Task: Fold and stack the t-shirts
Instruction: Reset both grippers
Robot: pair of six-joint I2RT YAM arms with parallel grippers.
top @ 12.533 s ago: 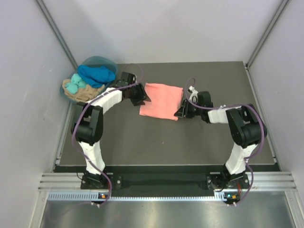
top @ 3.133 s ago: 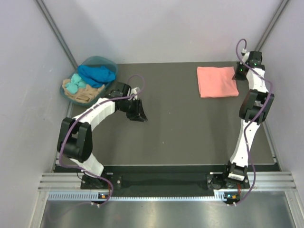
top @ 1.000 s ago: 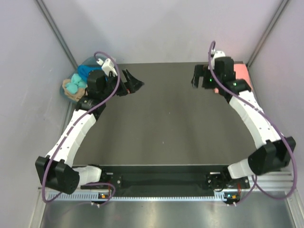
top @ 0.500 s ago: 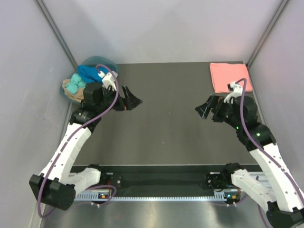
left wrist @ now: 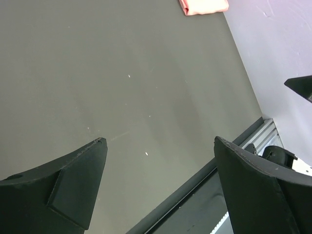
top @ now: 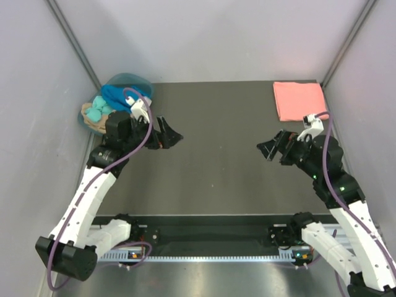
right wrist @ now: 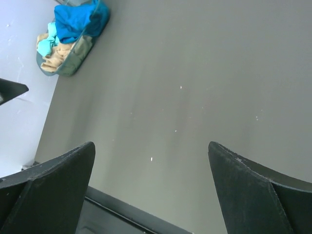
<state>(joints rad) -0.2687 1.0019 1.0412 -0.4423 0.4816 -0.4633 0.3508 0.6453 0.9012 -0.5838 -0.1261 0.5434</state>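
Observation:
A folded pink t-shirt [top: 299, 100] lies flat at the table's back right corner; it also shows at the top of the left wrist view, the pink t-shirt [left wrist: 202, 6]. Unfolded t-shirts, blue [top: 124, 94], teal and tan, sit heaped in a basket [top: 93, 124] at the back left, and the right wrist view has the blue one [right wrist: 73, 19] on top. My left gripper [top: 172, 136] hovers open over the left-centre of the table, nothing between its fingers. My right gripper [top: 270, 148] hovers open at the right-centre, also with nothing in it.
The dark table mat [top: 216, 161] spreads between both arms. Grey walls close in on the left, back and right. A metal rail [top: 210, 238] runs along the near edge by the arm bases.
Both arms have risen higher above the table and moved a little apart. The right arm has left the pink t-shirt in the back corner. Both grippers stay open.

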